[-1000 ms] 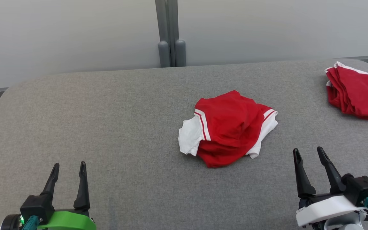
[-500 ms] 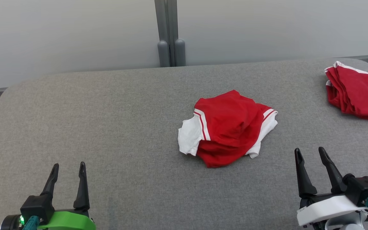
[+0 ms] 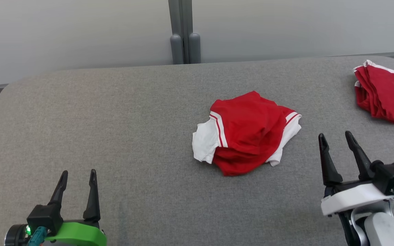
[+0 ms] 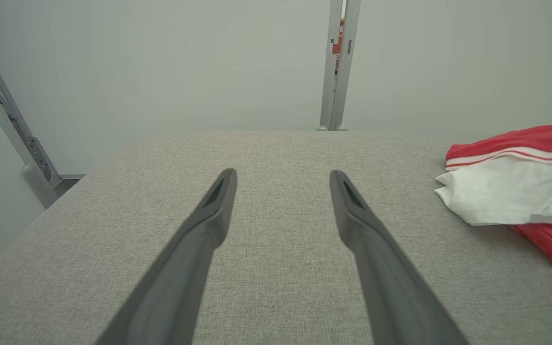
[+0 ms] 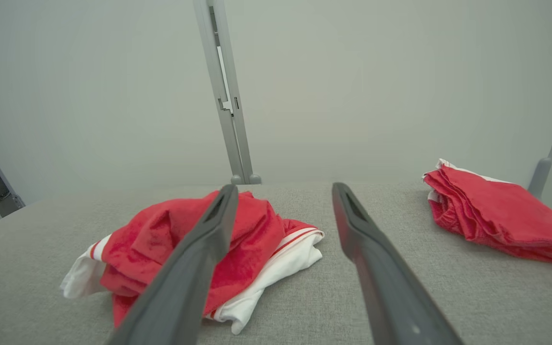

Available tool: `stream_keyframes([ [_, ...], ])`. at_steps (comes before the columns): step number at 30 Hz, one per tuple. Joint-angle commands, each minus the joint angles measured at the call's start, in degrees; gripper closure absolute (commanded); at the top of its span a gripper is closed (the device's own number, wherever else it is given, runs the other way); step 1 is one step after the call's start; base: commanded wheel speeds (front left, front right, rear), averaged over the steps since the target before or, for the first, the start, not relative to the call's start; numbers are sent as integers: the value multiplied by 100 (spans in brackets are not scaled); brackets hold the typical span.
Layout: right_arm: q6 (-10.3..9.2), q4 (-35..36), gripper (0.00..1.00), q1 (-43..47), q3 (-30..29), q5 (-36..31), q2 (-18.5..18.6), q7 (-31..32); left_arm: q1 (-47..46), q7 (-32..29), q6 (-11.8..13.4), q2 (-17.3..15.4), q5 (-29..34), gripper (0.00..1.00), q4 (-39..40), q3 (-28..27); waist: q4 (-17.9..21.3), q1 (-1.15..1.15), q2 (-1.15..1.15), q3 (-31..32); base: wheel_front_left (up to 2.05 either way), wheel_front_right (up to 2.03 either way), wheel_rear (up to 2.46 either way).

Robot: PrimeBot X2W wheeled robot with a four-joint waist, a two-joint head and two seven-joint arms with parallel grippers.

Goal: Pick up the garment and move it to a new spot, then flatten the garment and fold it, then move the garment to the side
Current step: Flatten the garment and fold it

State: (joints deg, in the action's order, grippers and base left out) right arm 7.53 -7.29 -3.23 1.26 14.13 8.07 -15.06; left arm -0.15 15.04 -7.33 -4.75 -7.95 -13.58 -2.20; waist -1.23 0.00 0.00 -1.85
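Red-and-white cloth, the garment (image 3: 246, 133), lies crumpled in a low heap near the middle of the grey fabric-covered table (image 3: 115, 119). A white sleeve (image 3: 204, 145) spills from its left side and a striped white edge (image 3: 291, 120) shows at its right. A second red garment (image 3: 386, 94), folded, sits well apart at the far right edge. The left gripper (image 3: 79, 172) hovers at the near left, well clear of the heap, with its two dark fingers spread and nothing between them. The right gripper (image 3: 335, 134) is likewise spread and empty, just beside the heap's right flank, and in the right wrist view its fingers frame that side of the cloth. By appearance the garment is light, soft and limp. It should sag and unfold when lifted, drag on the textured table, and carry no risk of breakage. A pinch on a single thin layer may slip, or may lift only part of the heap. The raised red fold at the crest, or the bunched striped edge nearest the right gripper, appears to offer the thickest purchase for the first lift.
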Motion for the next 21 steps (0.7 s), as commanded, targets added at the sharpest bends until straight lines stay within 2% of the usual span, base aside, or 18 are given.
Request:
stream_keyframes([
  [1, -9, -56, 0, -175, 24, -30, 72, -15, -112, 17, -11, -2, 23, 0, -22, -2, -50, 0, 0, -56, 0, 0, 0],
  [9, -9, -741, 0, -1167, 101, -71, 526, -15, -303, 17, -13, 40, 50, 0, -50, 118, -295, 0, 0, -320, 0, 0, 0],
  [21, -10, -2620, 0, -2687, 396, 60, 1051, 22, -707, 17, -17, 115, 21, 0, -106, 363, -666, 0, 0, -955, 0, 0, 0],
])
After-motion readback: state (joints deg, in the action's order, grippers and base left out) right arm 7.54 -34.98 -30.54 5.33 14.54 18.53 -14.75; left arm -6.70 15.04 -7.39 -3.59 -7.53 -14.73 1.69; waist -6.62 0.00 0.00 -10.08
